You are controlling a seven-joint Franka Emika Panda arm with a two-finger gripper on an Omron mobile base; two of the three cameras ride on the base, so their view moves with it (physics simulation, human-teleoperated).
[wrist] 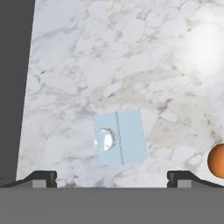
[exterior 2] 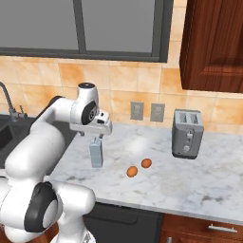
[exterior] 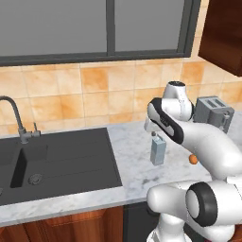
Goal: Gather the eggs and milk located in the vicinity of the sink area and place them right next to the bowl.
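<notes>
Gripper [wrist: 112,180] spread wide and empty, hovering over milk [wrist: 120,138] standing upright on marble counter [wrist: 131,65], centre of hand view; best to descend straight, centre both tips on carton's flat sides below the gable, then close. Right base view gives two eggs [exterior 2: 132,171] lower centre; hand view catches just one at right edge

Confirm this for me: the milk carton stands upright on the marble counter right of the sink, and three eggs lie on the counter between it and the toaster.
Not quite: there are two eggs, not three, as the right base view shows. The rest holds: the milk carton stands upright on the marble counter, right of the sink, with the eggs lying between it and the toaster.
</notes>
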